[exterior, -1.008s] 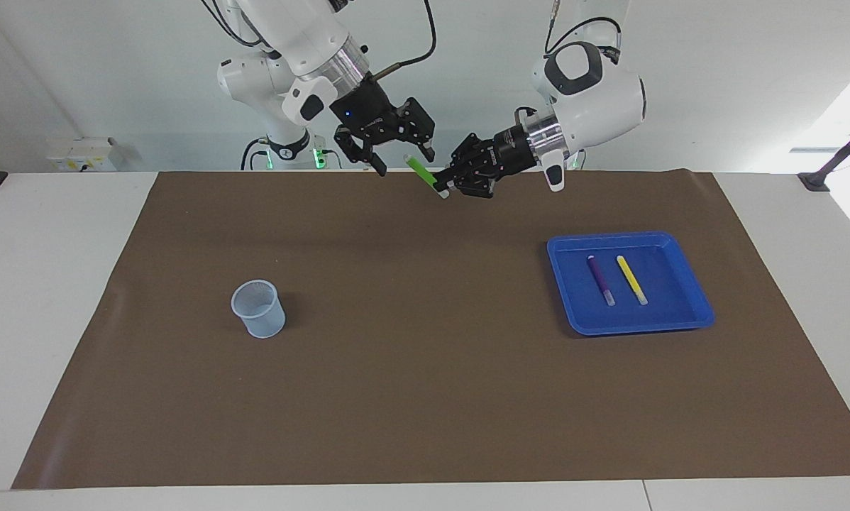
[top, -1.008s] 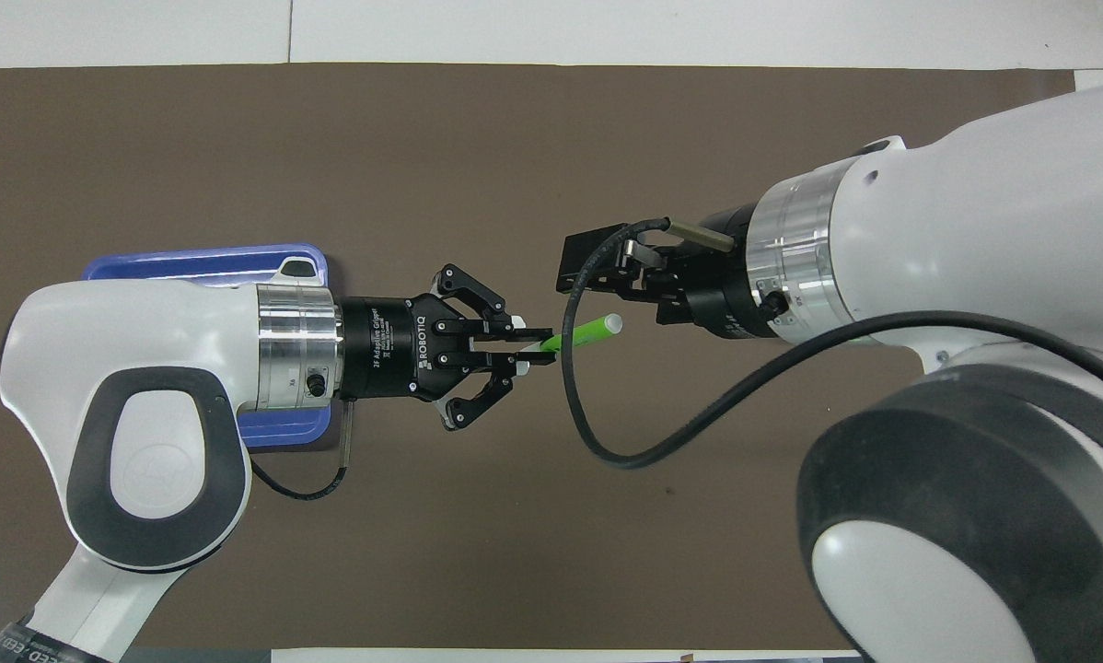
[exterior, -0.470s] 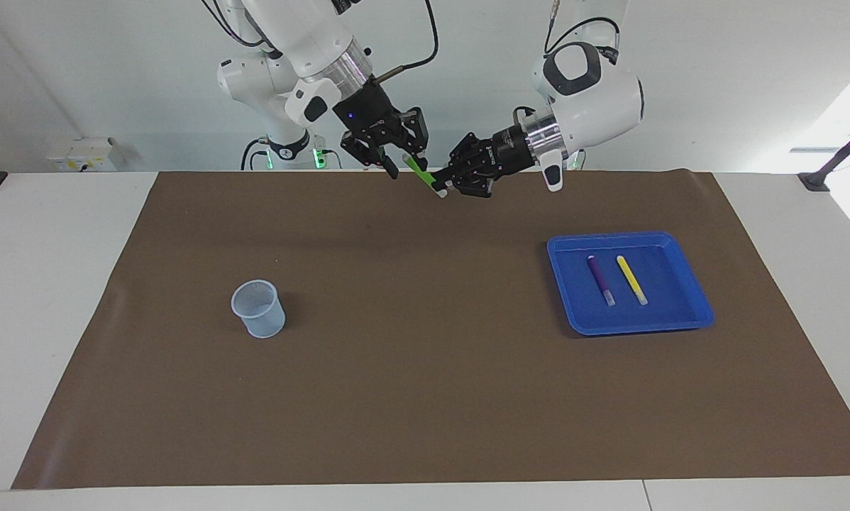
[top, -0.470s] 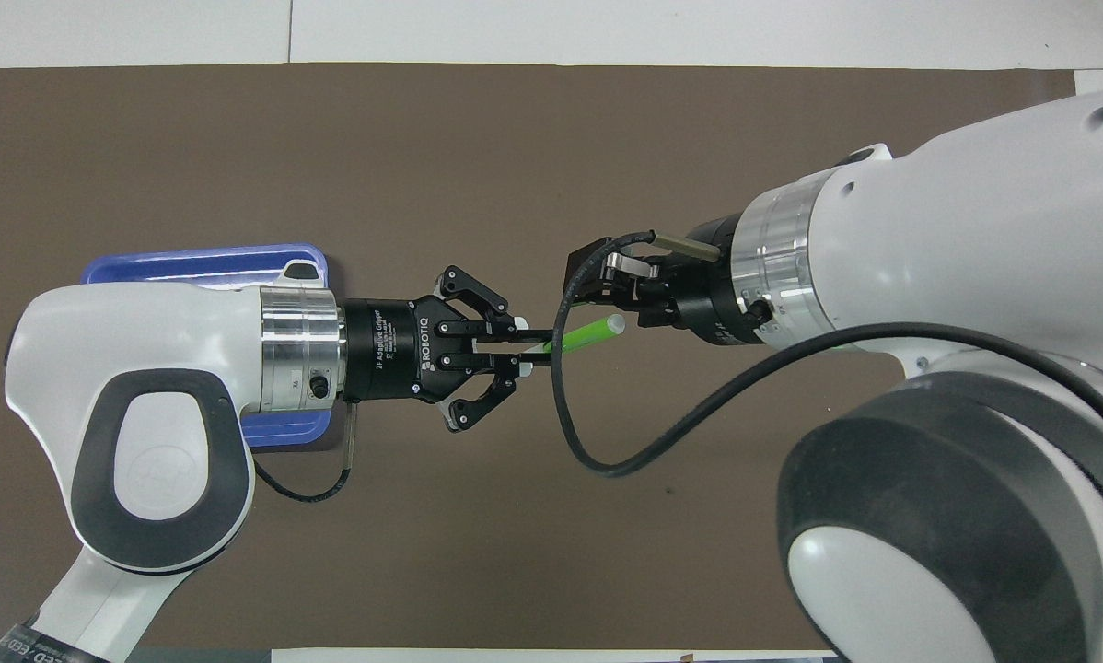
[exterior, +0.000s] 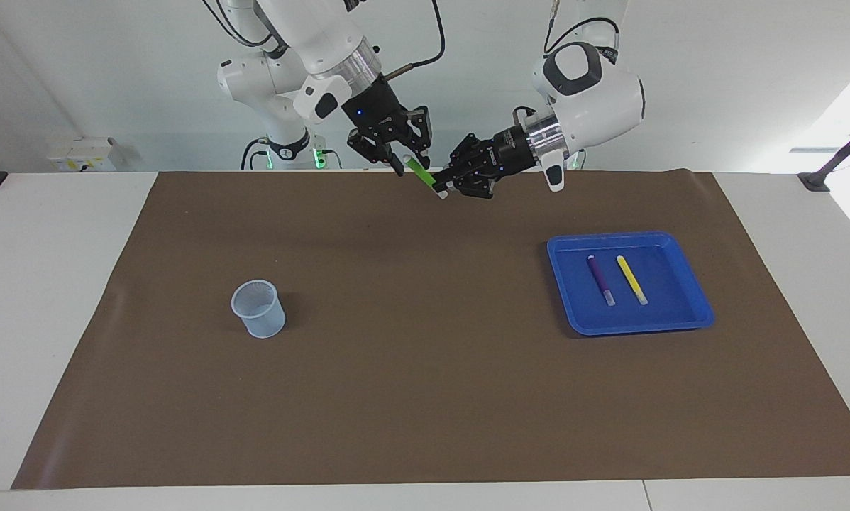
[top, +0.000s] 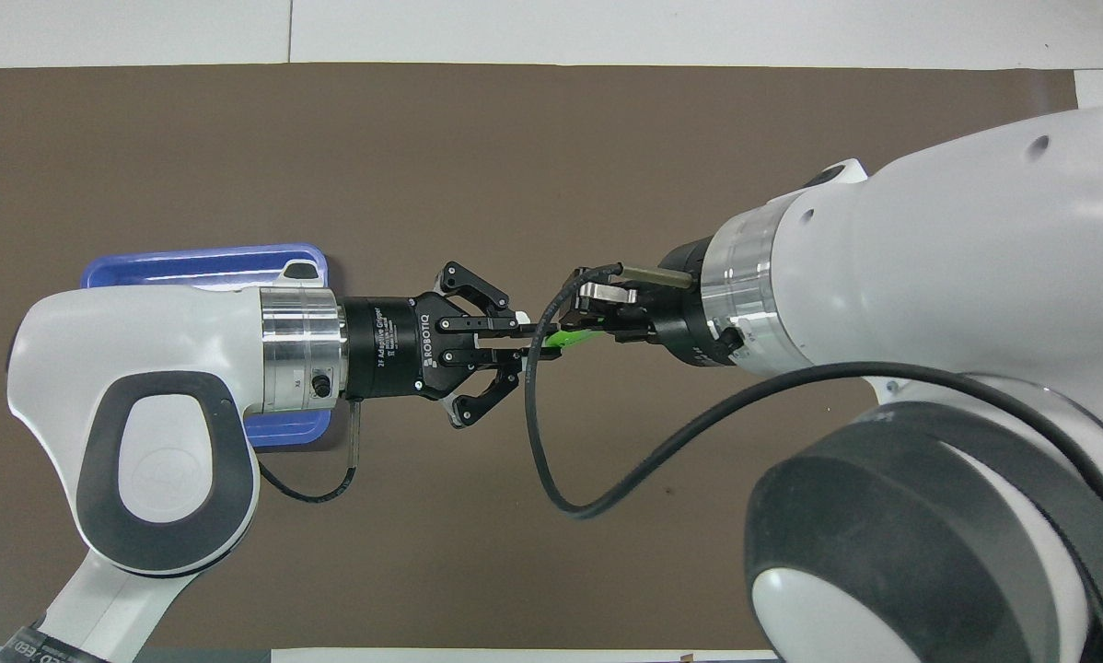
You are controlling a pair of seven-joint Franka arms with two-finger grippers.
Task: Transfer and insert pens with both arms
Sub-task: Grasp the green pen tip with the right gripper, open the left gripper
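— How were the arms posed?

— I had both raised over the middle of the mat, meeting. The left gripper (exterior: 445, 186) reached sideways, clamped on the green pen (exterior: 421, 172). The right gripper (exterior: 405, 160) angled down around its upper end.

— Closed on it?

— I couldn't tell; the fingers hid the pen there.

Both arms reach inward, meeting in the air over the middle of the mat. The left gripper (exterior: 440, 187) lies level, clamped tight. The right gripper (exterior: 405, 162) angles down, tips facing it.
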